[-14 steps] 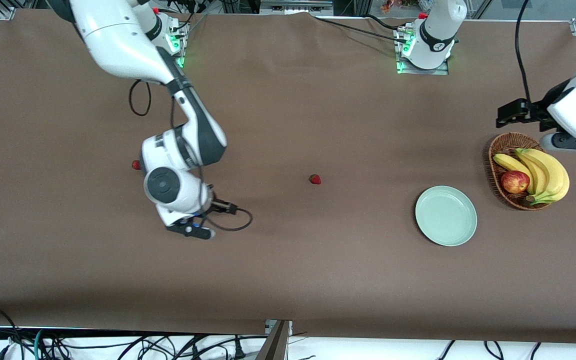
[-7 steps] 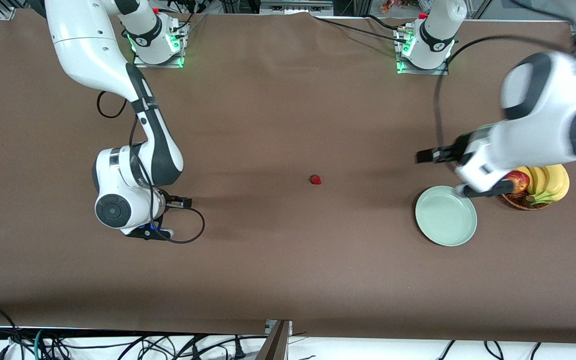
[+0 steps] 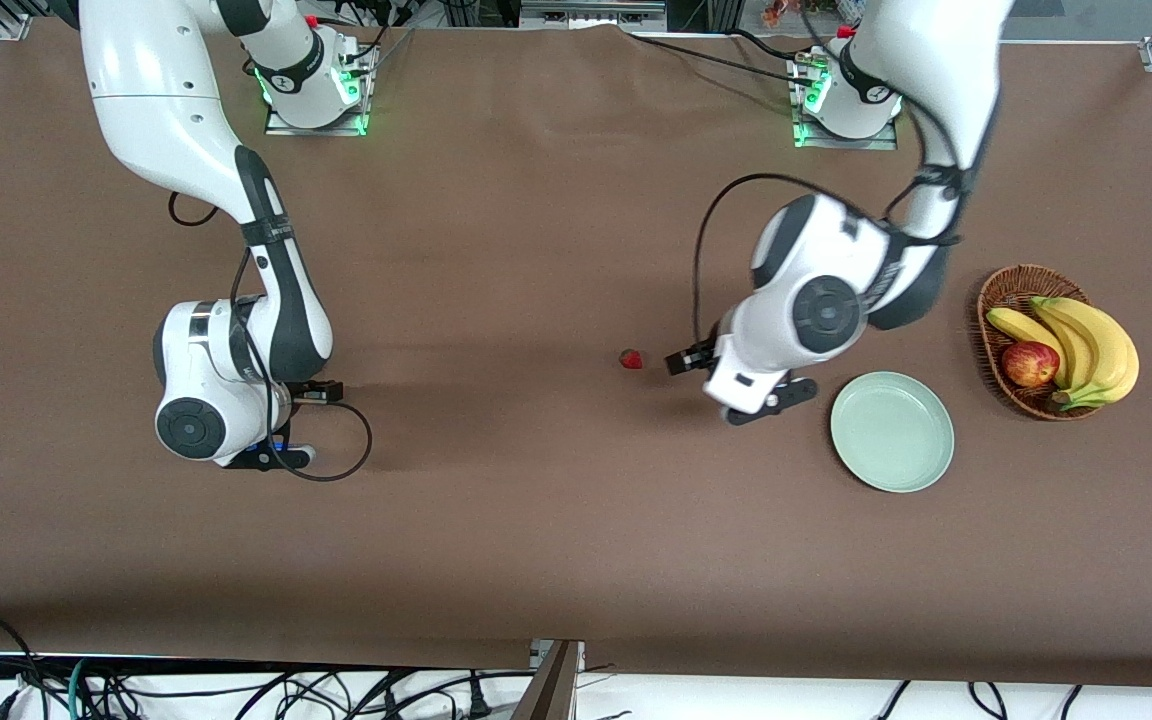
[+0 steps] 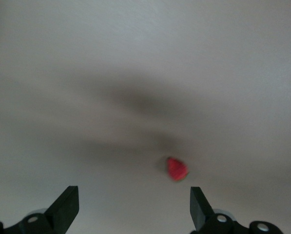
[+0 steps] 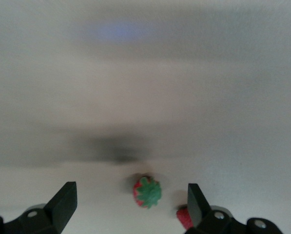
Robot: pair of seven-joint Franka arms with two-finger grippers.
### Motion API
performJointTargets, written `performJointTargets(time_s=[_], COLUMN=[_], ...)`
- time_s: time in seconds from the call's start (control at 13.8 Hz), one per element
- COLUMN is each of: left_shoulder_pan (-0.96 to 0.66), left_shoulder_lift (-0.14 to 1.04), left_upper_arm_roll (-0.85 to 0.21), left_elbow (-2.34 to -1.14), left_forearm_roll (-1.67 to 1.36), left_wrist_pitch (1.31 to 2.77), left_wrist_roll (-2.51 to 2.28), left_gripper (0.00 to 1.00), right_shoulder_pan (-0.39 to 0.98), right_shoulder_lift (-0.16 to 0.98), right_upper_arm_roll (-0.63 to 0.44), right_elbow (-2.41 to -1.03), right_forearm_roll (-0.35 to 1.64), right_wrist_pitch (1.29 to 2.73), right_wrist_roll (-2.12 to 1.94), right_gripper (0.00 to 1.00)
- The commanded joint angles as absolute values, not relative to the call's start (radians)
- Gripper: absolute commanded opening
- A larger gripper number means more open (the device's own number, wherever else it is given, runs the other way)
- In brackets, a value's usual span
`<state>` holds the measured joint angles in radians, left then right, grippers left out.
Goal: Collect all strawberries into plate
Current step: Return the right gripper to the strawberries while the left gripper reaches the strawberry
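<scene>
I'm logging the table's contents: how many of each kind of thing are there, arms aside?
Strawberries: 3 (one mid-table near the open left hand, two under the open right hand)
Plate: 1
Wicker basket: 1
Banana bunch: 1
Apple: 1
Total: 7

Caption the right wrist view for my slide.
Right gripper, fingers open, hangs above two strawberries on the brown table: one green top up, another beside a finger.

Strawberry (image 3: 630, 358) (alone) mid-table.
</scene>
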<state>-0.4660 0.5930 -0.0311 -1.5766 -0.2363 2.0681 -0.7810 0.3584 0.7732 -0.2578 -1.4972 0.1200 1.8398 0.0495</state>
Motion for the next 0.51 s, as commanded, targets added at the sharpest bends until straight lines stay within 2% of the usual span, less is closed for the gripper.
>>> performJointTargets(time_s=[0.0, 0.14, 0.22, 0.43], left_shoulder_pan=[-0.550, -0.632, -0.662, -0.693], left_shoulder_lift=[0.581, 0.600, 0.624, 0.669], left_upper_arm_roll=[-0.015, -0.015, -0.014, -0.009], left_elbow=[-1.707, -1.784, -1.795, -1.795], left_forearm_roll=[-0.247, -0.247, -0.245, -0.241], left_wrist_pitch=[2.307, 2.498, 2.540, 2.540], left_wrist_roll=[-0.833, -0.952, -0.984, -0.986], left_gripper=[0.88, 0.87, 0.85, 0.82], right_shoulder_pan=[0.368, 0.368, 0.368, 0.370], right_shoulder_lift=[0.700, 0.683, 0.677, 0.647], right_upper_arm_roll=[-0.267, -0.267, -0.267, -0.261], right_elbow=[-1.650, -1.695, -1.707, -1.759], right_forearm_roll=[0.123, 0.124, 0.126, 0.127], right_wrist_pitch=[1.939, 1.967, 1.965, 1.967], right_wrist_roll=[0.008, 0.008, 0.008, 0.008], right_gripper=[1.00, 1.00, 1.00, 1.00])
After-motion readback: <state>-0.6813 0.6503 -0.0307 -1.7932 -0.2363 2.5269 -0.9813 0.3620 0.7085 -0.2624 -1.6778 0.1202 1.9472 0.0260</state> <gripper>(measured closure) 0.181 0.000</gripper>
